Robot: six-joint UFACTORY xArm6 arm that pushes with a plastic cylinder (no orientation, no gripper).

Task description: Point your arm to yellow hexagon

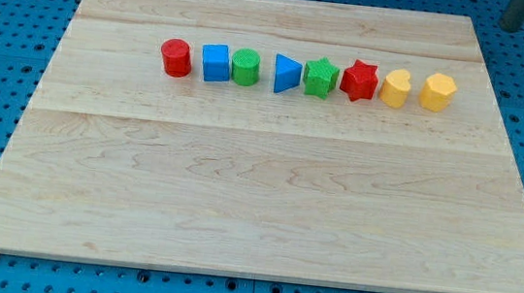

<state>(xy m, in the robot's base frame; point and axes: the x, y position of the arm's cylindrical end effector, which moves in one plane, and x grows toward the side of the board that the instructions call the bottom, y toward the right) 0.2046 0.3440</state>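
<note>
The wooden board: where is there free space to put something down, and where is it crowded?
Free: the wide part of the board between the row of blocks and the view's bottom edge, and the strip left of the red cylinder. Crowded: the row from there to the yellow hexagon. My tip is off the board, top right.

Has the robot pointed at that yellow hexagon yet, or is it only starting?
Nothing looks done: the yellow hexagon sits untouched at the right end of the row, beside another yellow block. In hand: my rod shows only at the view's top right corner, off the board. Left: bringing it down beside the hexagon.
</note>
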